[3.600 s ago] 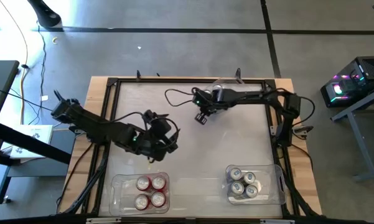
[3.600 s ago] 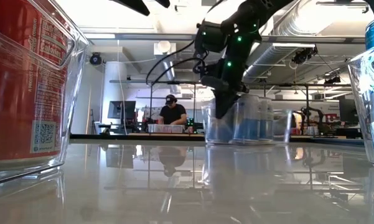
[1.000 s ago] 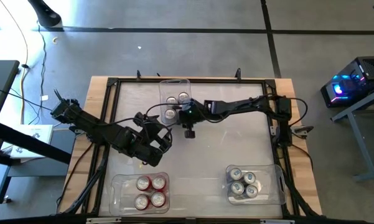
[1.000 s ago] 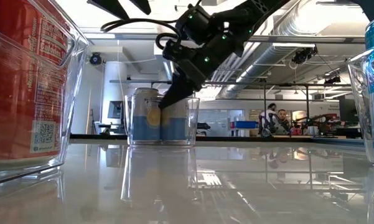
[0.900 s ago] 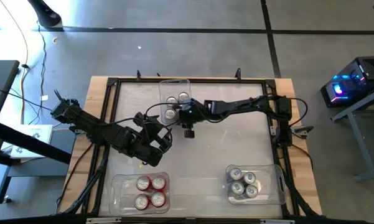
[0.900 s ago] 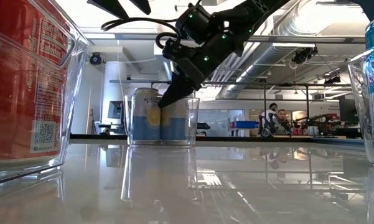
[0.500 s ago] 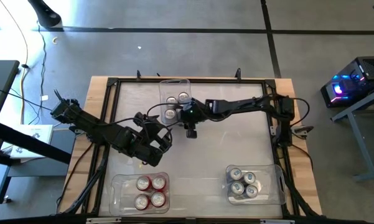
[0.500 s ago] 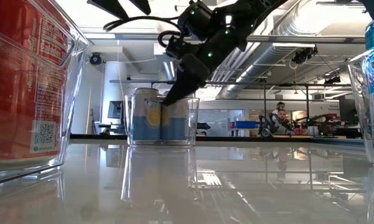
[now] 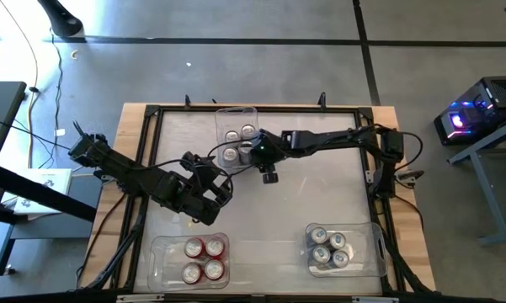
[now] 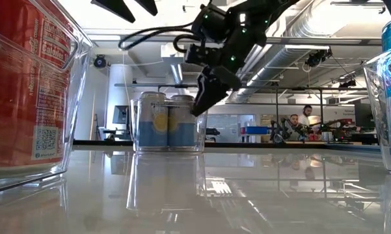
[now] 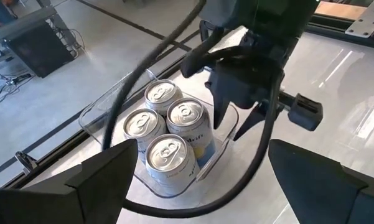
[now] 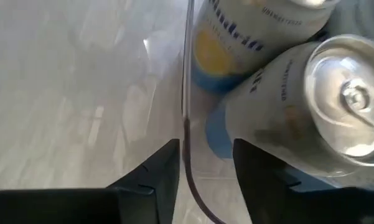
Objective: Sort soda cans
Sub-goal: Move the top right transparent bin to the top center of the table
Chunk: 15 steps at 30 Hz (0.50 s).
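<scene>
Several blue soda cans [image 9: 236, 135] stand in a clear bin [image 9: 236, 112] at the table's far middle; the left wrist view shows their silver tops [image 11: 168, 134]. My right gripper [image 9: 268, 174] is open at the bin's near right corner. One finger stands on each side of the bin's thin wall [image 12: 185, 93], beside a blue can [image 12: 311, 118], without plainly touching it. My left gripper [image 9: 221, 189] is open and hovers nearer the table's near left, facing the bin. Red cans [image 9: 202, 258] and silver cans [image 9: 329, 248] stand in two near-edge bins.
The red-can bin [image 10: 26, 84] sits at the near left edge and the silver-can bin [image 10: 387, 97] at the near right. Bare tabletop [image 9: 320, 194] lies between them and the far bin. A black frame [image 9: 151, 114] borders the table. People show in the room behind.
My right gripper has shifted a little toward the table's left edge and now stands at the blue-can bin's right wall. The bin and its cans have also moved toward the left edge.
</scene>
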Tool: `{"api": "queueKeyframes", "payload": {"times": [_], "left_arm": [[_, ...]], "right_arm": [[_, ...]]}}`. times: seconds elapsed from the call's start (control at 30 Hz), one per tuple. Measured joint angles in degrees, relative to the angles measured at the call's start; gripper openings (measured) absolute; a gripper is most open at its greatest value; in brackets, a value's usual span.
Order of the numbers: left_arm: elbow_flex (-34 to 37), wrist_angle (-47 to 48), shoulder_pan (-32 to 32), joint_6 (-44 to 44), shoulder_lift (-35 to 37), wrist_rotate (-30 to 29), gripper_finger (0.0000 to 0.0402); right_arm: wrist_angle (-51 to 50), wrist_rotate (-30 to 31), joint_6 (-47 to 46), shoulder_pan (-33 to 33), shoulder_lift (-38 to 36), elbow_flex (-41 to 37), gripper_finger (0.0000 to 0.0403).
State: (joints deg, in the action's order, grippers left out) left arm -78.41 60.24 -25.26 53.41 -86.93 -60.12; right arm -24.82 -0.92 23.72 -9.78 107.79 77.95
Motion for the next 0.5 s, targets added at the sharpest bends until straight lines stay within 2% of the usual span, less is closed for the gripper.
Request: {"api": "queueKeyframes", "payload": {"times": [0.1, 0.3, 0.37, 0.5], "left_arm": [[0.0, -0.02, 0.0, -0.02, 0.02, 0.0, 0.0355], [0.0, -0.06, 0.0, -0.02, 0.02, -0.02, 0.0355], [0.0, -0.08, 0.0, -0.02, 0.02, -0.02, 0.0355], [0.0, -0.08, 0.0, 0.0, 0.02, -0.02, 0.0355]], "right_arm": [[0.22, -0.25, -0.08, 0.13, 0.0, 0.0, 0.0119], [0.39, -1.71, -2.16, 0.7, 0.0, 0.02, 0.0021], [1.0, -1.6, -3.46, 0.98, 0.0, 0.02, 0.0009], [2.06, -1.39, -6.77, 1.3, 0.0, -0.02, 0.0016]]}}
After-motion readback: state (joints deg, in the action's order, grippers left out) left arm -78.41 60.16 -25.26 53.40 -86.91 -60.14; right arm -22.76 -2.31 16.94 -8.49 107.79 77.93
